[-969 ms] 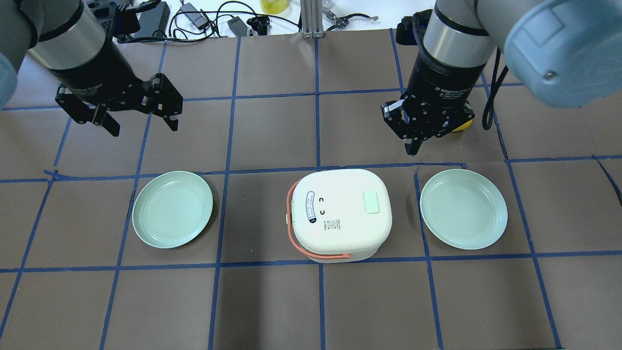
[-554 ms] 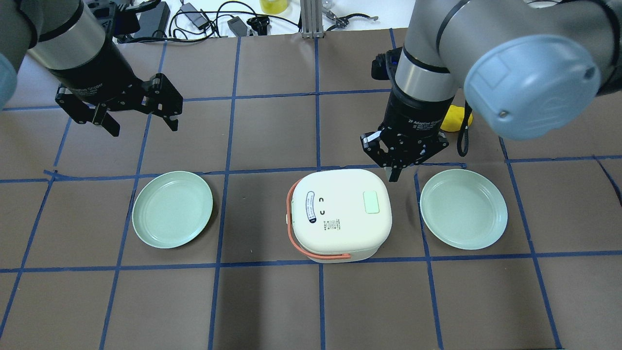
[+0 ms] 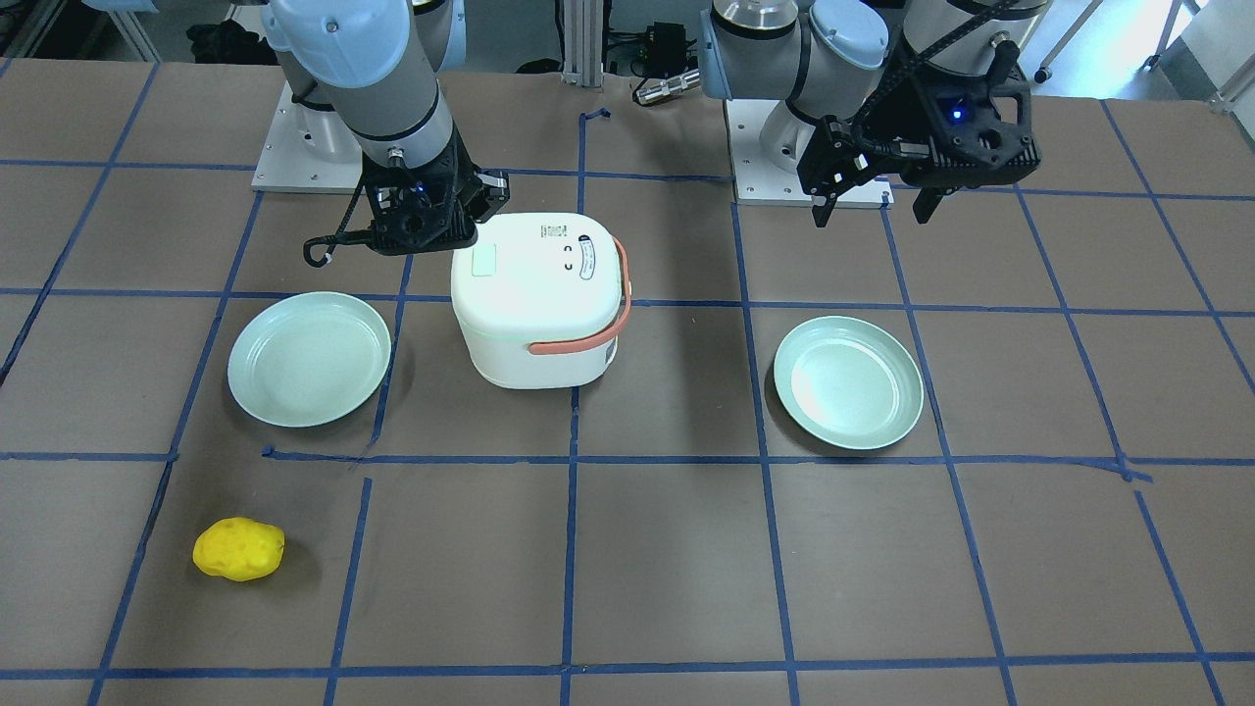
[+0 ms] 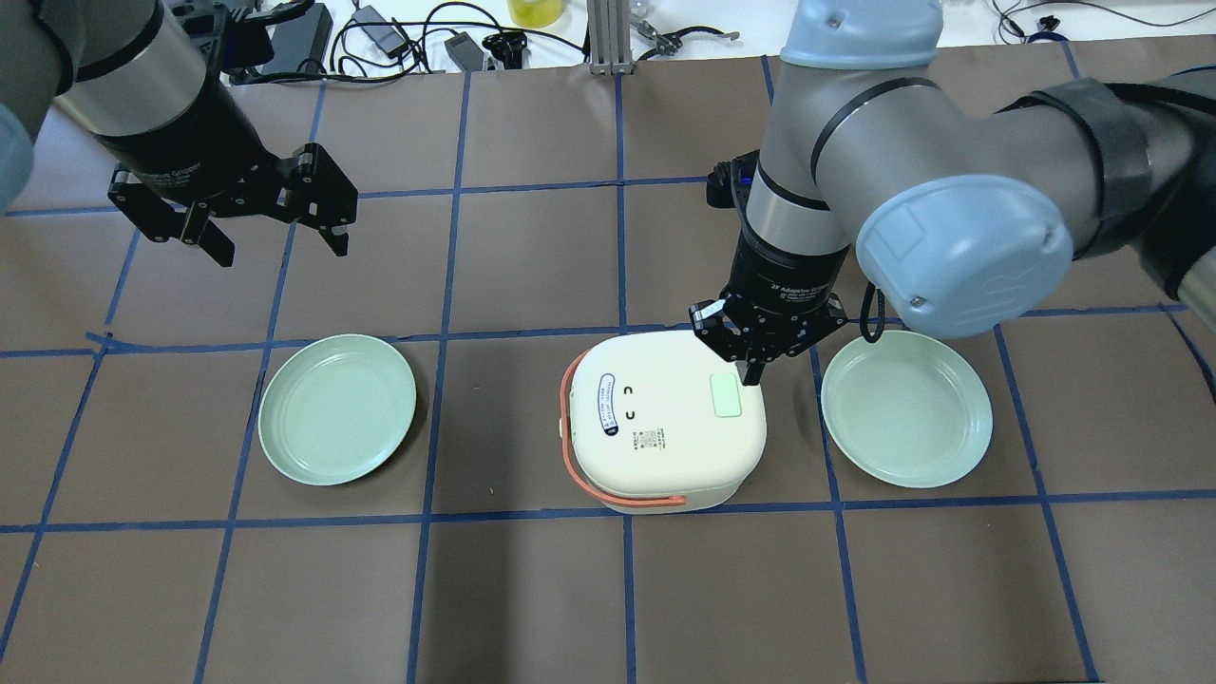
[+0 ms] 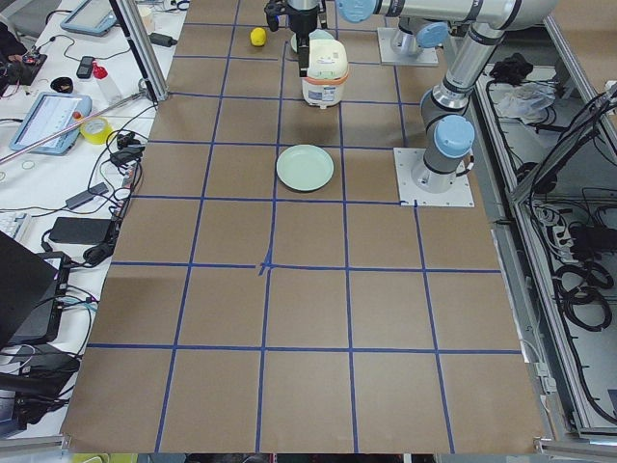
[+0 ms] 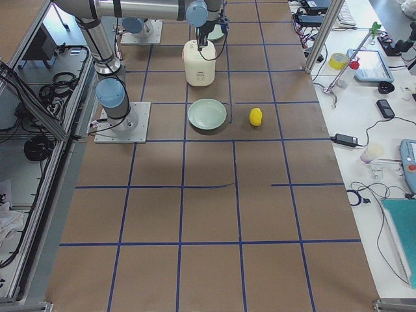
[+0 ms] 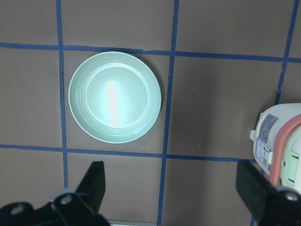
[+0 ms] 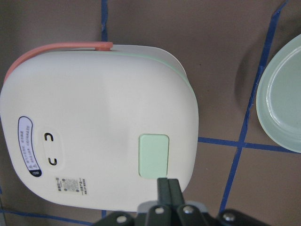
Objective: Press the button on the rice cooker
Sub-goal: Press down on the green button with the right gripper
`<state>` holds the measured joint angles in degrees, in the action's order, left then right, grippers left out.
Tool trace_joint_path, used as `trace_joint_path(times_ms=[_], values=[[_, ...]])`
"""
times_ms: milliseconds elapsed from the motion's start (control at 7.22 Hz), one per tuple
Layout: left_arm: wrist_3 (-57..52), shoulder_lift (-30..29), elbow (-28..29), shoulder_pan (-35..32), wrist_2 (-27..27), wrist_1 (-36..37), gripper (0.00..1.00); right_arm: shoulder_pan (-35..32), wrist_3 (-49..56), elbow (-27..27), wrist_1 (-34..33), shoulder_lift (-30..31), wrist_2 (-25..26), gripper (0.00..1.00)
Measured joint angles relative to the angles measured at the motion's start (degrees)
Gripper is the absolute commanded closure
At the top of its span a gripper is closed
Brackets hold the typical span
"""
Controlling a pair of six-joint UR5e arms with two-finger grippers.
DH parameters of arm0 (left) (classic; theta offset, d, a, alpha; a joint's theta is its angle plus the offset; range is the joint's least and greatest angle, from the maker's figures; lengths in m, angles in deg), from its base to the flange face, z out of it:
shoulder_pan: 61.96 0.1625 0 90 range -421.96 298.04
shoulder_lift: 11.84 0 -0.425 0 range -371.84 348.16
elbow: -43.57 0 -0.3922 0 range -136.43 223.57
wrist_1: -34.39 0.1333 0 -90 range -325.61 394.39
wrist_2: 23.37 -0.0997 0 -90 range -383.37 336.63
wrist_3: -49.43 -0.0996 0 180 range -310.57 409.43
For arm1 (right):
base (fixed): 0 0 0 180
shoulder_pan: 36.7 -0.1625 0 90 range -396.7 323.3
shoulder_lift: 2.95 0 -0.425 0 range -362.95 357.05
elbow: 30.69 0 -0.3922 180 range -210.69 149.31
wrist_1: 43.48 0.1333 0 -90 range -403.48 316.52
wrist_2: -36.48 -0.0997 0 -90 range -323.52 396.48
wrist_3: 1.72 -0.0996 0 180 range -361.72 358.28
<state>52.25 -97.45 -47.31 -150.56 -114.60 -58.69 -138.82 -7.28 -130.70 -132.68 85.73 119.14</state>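
The white rice cooker (image 4: 655, 427) with a salmon handle stands at the table's middle. Its pale green button (image 4: 726, 393) sits on the lid. The button also shows in the right wrist view (image 8: 154, 155) and the front view (image 3: 485, 262). My right gripper (image 4: 752, 375) is shut and empty, with its tips (image 8: 168, 186) over the lid just beside the button's edge. I cannot tell whether they touch the lid. My left gripper (image 4: 280, 249) is open and empty, held high at the back left, far from the cooker.
A pale green plate (image 4: 337, 408) lies left of the cooker and another (image 4: 905, 408) lies right of it. A yellow lumpy object (image 3: 238, 549) lies on the far side of the table beyond the right plate. Cables and clutter line the far edge (image 4: 399, 38).
My right arm has moved from the back right down to the cooker's lid, with the shut tips now beside the button. The left arm has not moved.
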Motion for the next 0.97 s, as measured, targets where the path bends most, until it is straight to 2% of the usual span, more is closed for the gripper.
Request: trace_joint_path(times_ms=[969], values=[[0.0,0.0,0.0,0.0,0.0,0.0,0.0,-0.25,0.25,-1.21,-1.72,-2.24,-0.57,1.0]])
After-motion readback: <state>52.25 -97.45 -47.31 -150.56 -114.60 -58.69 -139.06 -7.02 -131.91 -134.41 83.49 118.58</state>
